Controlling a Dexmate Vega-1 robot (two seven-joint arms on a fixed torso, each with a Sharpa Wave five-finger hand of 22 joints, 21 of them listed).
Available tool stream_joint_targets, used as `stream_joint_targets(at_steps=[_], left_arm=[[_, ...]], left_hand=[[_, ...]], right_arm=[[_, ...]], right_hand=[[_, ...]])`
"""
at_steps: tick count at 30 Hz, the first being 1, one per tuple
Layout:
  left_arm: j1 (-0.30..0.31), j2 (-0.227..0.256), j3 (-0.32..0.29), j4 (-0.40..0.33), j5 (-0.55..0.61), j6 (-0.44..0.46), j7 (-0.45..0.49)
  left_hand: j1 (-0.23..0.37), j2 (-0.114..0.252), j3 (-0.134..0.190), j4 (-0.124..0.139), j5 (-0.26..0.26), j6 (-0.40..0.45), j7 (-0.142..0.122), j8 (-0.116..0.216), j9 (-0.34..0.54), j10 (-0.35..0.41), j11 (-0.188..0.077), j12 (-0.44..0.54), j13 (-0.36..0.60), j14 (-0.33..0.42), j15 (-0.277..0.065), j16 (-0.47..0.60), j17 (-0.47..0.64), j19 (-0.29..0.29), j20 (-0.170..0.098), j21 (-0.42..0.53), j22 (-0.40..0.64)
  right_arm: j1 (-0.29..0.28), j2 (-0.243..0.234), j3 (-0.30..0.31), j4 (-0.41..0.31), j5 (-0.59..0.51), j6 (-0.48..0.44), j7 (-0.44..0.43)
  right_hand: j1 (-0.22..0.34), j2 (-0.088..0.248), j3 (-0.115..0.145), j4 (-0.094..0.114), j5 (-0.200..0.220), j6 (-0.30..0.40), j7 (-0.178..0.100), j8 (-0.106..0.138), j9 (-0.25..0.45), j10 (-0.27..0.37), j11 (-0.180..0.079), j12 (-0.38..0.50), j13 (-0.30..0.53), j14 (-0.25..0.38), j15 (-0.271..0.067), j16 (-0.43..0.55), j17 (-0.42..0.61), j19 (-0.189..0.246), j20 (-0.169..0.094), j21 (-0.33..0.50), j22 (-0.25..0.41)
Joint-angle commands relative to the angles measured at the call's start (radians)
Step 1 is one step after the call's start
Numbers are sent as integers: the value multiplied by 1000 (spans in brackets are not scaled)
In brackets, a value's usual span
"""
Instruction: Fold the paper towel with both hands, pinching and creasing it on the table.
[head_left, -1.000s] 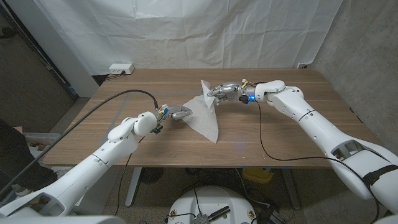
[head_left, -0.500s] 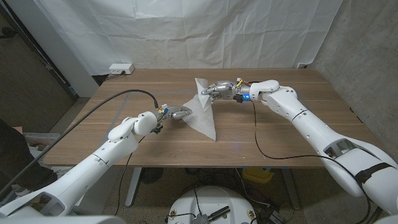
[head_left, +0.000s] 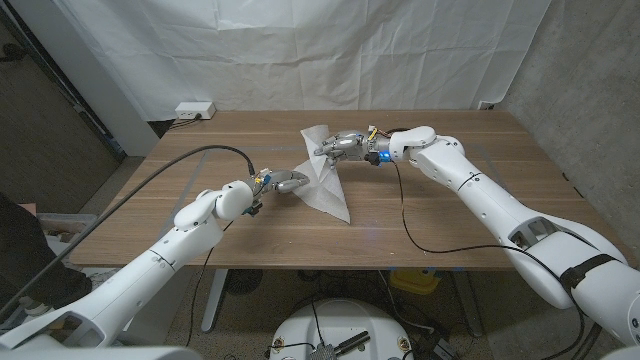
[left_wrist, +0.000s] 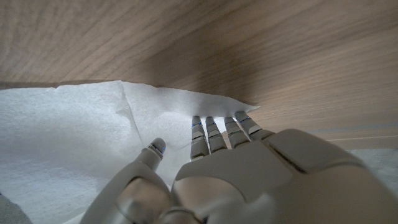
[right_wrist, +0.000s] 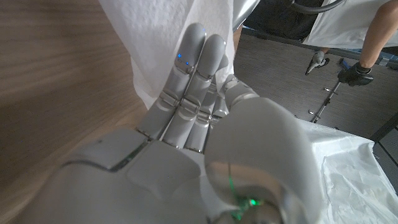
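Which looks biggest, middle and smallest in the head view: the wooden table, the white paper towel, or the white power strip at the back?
1. The brown wooden table, by far the largest.
2. The white crumpled paper towel, mid-sized.
3. The white power strip, smallest, though it sits farthest from the camera, which shrinks it somewhat.

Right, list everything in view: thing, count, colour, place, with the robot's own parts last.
paper towel: one, white, table middle, far corner lifted
table: one, brown wood, under both arms
power strip: one, white, table's far left corner
backdrop sheet: one, white, behind the table
cables: black, one along each arm
left hand: one, grey, fingers on the towel's left corner
right hand: one, grey, holds the towel's raised far corner
arms: two, white, entering from the bottom corners
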Motion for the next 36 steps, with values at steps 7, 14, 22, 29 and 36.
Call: stream_joint_targets(at_steps=[7,14,22,29,36], left_arm=[[17,0,-6,-17,4,7,9],[22,1,-10,-21,5,12,12],[25,0,-12,-24,5,15,14],[20,-2,-8,-22,9,14,14],[33,-1,-17,-43,22,30,30]], left_hand=[[-1,28,-3,2,5,-3,-1,0,4,-1,-5,3,4,0,-37,-1,4,9,7,6,4],[-1,29,-4,2,5,-3,0,1,4,-1,-5,2,4,0,-37,-1,3,9,7,6,5],[0,29,-5,2,5,-3,0,0,3,-2,-4,2,4,1,-37,-1,3,10,7,4,5],[0,30,-5,2,5,-5,0,0,3,-1,-4,2,4,-1,-33,-1,3,10,7,3,5],[1,30,-6,1,5,-7,1,0,4,7,-1,6,4,10,-20,3,4,8,22,-2,5]], right_arm=[[18,35,-34,6,-63,-56,-91],[35,39,-56,17,-87,-75,-88],[36,34,-72,-5,-112,-99,-100],[36,35,-83,-4,-123,-104,-98],[37,32,-93,-10,-145,-111,-115]], right_hand=[[8,1,5,8,3,22,21,-4,0,3,-2,4,-2,3,-4,-7,4,-9,-2,18,-2],[9,1,6,8,4,22,22,-7,-1,6,0,5,-5,3,-6,-12,3,-11,-2,29,-4],[9,1,6,8,4,25,21,-9,-1,8,1,6,-8,5,-1,-11,8,-14,-1,38,-6],[7,0,6,10,4,27,21,-13,-3,8,3,5,-13,5,0,-16,7,-17,-1,51,-10],[6,0,5,11,3,29,19,-15,-4,9,2,5,-16,7,0,-19,7,-22,0,62,-13]])
